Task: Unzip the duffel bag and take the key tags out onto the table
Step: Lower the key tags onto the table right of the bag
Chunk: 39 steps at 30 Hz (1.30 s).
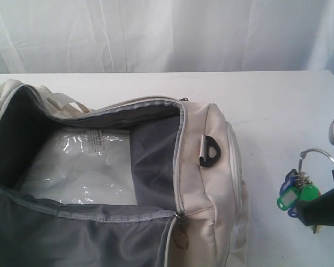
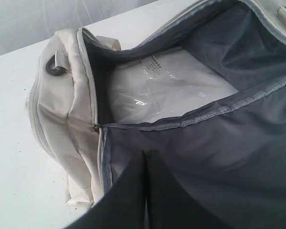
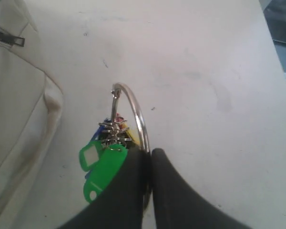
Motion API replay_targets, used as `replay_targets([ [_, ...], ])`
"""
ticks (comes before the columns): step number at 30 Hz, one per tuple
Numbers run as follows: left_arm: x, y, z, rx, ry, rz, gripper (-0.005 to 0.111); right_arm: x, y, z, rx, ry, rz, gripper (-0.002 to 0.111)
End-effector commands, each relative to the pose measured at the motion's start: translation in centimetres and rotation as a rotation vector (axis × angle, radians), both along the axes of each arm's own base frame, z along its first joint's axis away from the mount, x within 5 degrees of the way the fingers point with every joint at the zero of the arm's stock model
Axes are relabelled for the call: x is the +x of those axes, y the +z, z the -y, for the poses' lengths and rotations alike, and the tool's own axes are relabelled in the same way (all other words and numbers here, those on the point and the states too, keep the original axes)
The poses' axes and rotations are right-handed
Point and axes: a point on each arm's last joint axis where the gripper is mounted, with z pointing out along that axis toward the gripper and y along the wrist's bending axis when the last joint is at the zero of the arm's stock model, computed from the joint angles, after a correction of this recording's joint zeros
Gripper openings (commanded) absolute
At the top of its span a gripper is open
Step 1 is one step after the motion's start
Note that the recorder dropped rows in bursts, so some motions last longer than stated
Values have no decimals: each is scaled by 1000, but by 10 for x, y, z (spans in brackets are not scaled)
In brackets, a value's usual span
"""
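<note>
While the duffel bag [image 1: 203, 167] lies unzipped, we hold the key tags [image 3: 101, 164].
Right pincer [image 3: 150, 153] clamps their ring near the table's [image 1: 267, 111] right edge; left pincer [image 2: 145, 157] closed.

small printed lines [image 1: 98, 138] on plastic wrap [image 1: 78, 172] inside duffel bag [image 1: 206, 161], too blurred to read

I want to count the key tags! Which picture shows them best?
The right wrist view: the bunch of coloured plastic key tags looks big and close, though the dark fingers hide some. The exterior view shows the tags small, at its right edge. The left wrist view shows only the cream fabric duffel bag, no tags.
</note>
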Motion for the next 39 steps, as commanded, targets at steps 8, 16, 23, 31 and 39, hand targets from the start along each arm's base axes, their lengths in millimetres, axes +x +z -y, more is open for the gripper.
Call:
replay_targets([
  [8,-1,-2,1,-2,-9,-6,0,6,-26,-10,26,-5,49,0],
  [16,-1,-2,1,-2,-9,-6,0,12,-36,-20,-7,-31,49,0],
  [23,-1,-2,1,-2,-9,-6,0,14,-43,-26,5,-43,26,0],
  [31,-1,-2,1,-2,-9,-6,0,14,-43,-25,6,-49,31,0],
  [39,-1,-2,1,-2,-9,-6,0,13,-48,-23,30,-54,40,11],
])
